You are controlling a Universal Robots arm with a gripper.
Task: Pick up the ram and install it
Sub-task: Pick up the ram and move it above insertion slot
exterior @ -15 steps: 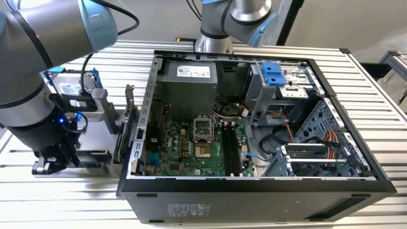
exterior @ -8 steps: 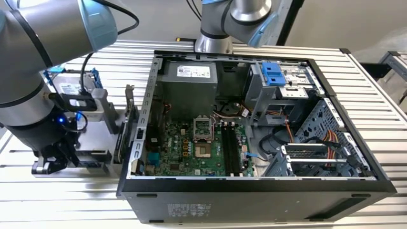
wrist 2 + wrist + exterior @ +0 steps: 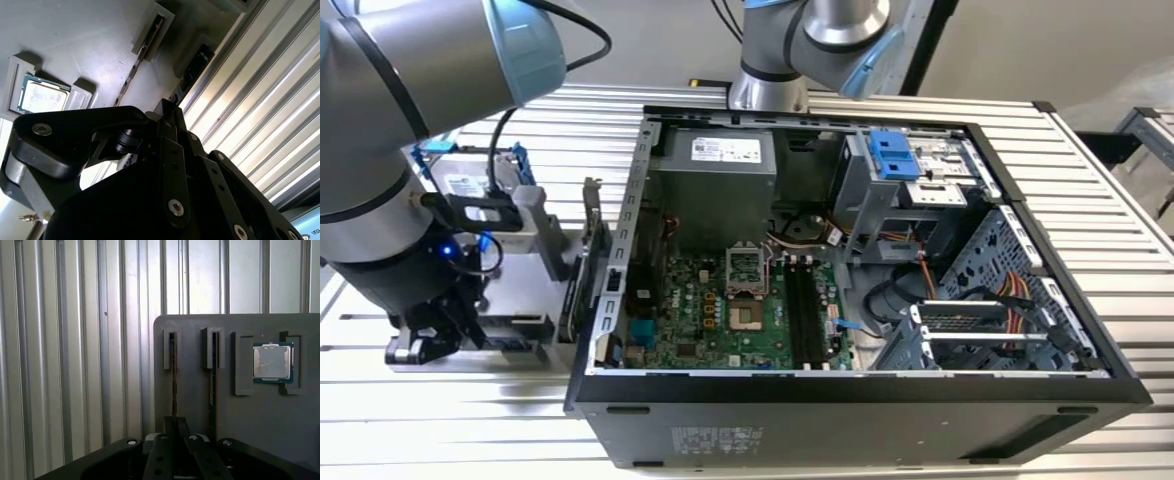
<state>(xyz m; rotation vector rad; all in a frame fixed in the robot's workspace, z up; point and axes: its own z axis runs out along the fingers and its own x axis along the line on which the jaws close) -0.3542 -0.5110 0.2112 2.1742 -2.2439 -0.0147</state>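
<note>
Currently the gripper [image 3: 174,424], jaws narrow, pinches the ram [image 3: 173,371] standing edgewise in the grey holder [image 3: 192,395].

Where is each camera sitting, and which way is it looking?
Exterior view: off the arm, looking down into the open computer case on the slatted table; the robot arm and gripper show at the exterior view's left.
First wrist view: on the arm, looking past the gripper at the grey holder with a ram stick and processor chip.
Second wrist view: on the arm, looking slantwise along the gripper at the grey holder.
Shared: both wrist views show the grey holder, processor chip and slatted table.
</note>
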